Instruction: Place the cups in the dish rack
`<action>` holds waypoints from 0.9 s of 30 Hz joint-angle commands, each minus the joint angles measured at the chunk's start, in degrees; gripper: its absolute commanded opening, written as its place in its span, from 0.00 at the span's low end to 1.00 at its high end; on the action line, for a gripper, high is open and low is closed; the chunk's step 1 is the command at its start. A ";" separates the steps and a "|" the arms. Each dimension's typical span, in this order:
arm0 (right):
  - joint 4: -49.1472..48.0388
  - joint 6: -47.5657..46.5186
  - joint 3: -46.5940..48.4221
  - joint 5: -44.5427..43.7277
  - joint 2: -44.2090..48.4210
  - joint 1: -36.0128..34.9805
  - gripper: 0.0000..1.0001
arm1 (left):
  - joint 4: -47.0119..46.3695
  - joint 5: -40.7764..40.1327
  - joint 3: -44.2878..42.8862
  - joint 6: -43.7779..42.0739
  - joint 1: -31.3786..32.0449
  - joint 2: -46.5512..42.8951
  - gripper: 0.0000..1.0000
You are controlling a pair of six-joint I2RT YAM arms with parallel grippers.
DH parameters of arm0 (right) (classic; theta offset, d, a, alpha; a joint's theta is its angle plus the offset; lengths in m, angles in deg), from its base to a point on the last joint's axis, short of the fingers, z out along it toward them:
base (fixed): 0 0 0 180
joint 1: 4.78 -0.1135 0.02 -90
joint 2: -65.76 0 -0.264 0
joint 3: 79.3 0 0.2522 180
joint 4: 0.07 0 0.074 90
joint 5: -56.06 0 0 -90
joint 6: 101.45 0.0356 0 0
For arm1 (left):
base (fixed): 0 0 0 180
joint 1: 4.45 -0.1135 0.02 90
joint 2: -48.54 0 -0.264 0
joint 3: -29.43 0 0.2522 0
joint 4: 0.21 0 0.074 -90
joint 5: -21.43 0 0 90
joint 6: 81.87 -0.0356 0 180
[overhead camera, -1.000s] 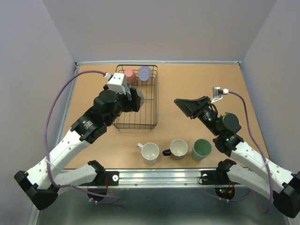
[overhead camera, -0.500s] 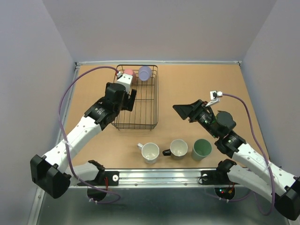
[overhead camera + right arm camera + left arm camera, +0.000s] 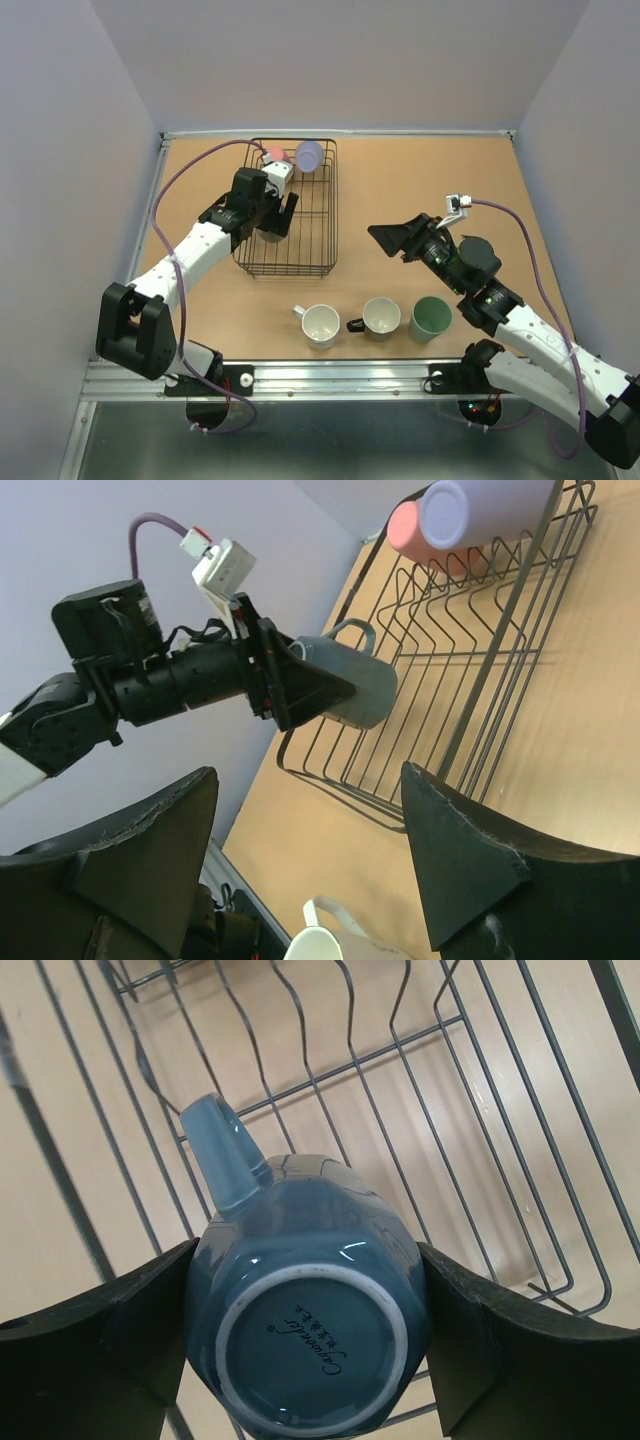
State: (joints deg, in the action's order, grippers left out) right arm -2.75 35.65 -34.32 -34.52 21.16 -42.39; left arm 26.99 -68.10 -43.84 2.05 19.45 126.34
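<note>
My left gripper (image 3: 305,1260) is shut on a blue-grey mug (image 3: 305,1290), bottom toward the camera and handle up-left, held inside the black wire dish rack (image 3: 470,1090) over its divider wires. In the top view this gripper (image 3: 280,215) is over the rack's left middle (image 3: 327,215). A pink mug (image 3: 272,156) and a lavender mug (image 3: 310,155) lie at the rack's far end. A white mug (image 3: 321,324), a black-handled cream mug (image 3: 381,316) and a mint green mug (image 3: 431,316) stand in a row near the front edge. My right gripper (image 3: 395,238) is open and empty, right of the rack.
The right wrist view shows the held mug (image 3: 350,685), the rack (image 3: 480,680) and the white mug's rim (image 3: 325,942) below my open right gripper (image 3: 305,810). Grey walls close the table on three sides. A metal rail (image 3: 330,375) runs along the near edge.
My left arm has moved down and lowered the blue-grey mug into the rack. My right gripper has shifted slightly left and lower.
</note>
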 commanded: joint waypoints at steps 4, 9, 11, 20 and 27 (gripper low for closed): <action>-0.96 -1.12 -0.81 -1.71 2.67 -0.19 0.79 | -7.28 0.59 -4.57 -2.97 -0.52 3.67 0.00; -0.69 -1.65 -1.34 -1.36 3.38 -0.19 0.79 | -6.67 -2.49 -5.18 -2.97 -0.61 7.19 0.00; -0.69 -1.65 -1.51 -1.27 3.29 -0.19 0.79 | -6.66 -3.19 -5.80 -2.79 -0.70 7.98 0.00; -0.78 -1.48 -2.92 -1.35 3.64 -0.19 0.79 | -6.93 -7.06 -7.64 -1.04 -2.02 10.88 0.00; -1.22 -0.95 -3.62 -1.18 3.12 -0.19 0.79 | -6.58 -6.36 -9.14 0.90 -3.51 13.34 0.03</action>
State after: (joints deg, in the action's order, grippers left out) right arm -1.77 35.25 -36.40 -35.26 23.83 -42.39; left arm 24.89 -73.19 -48.86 1.85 16.92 140.15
